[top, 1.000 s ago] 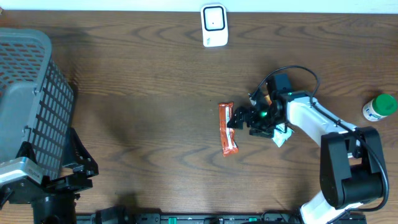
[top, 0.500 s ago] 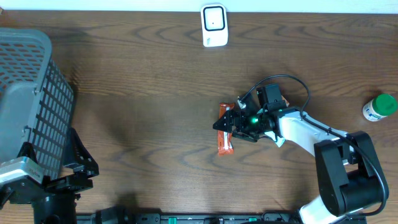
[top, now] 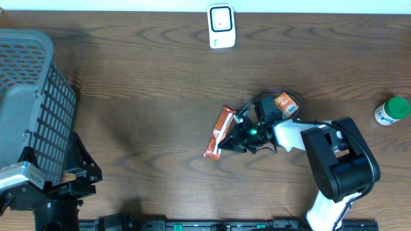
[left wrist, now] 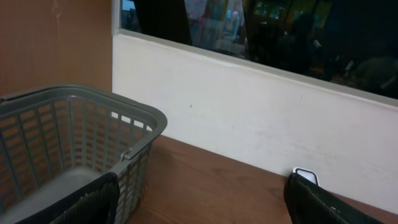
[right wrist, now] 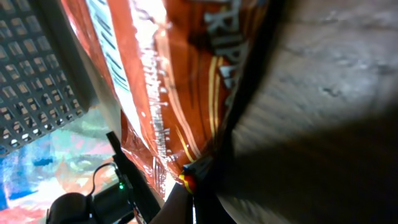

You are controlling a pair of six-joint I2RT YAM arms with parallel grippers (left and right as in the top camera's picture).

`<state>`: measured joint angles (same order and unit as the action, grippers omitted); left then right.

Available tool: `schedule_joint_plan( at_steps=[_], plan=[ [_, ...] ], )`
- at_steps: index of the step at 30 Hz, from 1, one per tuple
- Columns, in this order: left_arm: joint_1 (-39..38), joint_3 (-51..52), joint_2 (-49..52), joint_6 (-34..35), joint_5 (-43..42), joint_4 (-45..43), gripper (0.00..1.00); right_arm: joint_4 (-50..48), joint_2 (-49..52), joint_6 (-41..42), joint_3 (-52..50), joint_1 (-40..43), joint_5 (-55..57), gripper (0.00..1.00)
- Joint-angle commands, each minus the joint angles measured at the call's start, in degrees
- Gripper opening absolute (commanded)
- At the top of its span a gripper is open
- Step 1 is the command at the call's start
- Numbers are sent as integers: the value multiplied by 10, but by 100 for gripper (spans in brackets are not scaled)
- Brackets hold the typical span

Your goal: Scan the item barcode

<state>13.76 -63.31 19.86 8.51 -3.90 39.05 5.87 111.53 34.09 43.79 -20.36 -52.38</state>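
An orange-red snack bar lies tilted near the middle of the table. My right gripper is shut on its right-hand edge. In the right wrist view the wrapper fills the upper middle of the frame, its end pinched at my right gripper. The white barcode scanner stands at the table's far edge, apart from the bar, and its top shows in the left wrist view. My left gripper is open and holds nothing; it is raised at the near left, facing the back wall.
A grey plastic basket fills the left side and shows in the left wrist view. A small orange packet lies just behind the right arm. A green-capped white bottle stands at the far right.
My right gripper moved left onto the snack bar and shut on it. The bar swung from upright to tilted and shifted left. The small orange packet came into view behind the arm.
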Motion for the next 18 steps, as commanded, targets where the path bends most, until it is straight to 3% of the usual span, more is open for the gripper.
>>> schedule_joint_plan(
  at_steps=[1,12,13,14,15,16,18],
  plan=[
    [-2,1,-7,-9,5,-1,85,30,59,-2,-49,-5,268,1],
    [-2,1,-7,-9,5,1,85,207,-212,-12,-49,-5,381,1],
    [-2,1,-7,-10,5,2,85,217,-239,-18,-49,-5,391,9],
    [-2,1,-7,-9,5,4,85,224,-258,-20,-49,-5,396,32],
    [-2,1,-7,-9,5,5,85,231,-272,-20,-49,-5,396,72],
    [-2,1,-7,-9,5,6,85,237,-283,-19,-49,-6,396,99],
    [-2,1,-8,-9,5,6,85,249,-290,-1,-49,-11,391,99]
  ],
)
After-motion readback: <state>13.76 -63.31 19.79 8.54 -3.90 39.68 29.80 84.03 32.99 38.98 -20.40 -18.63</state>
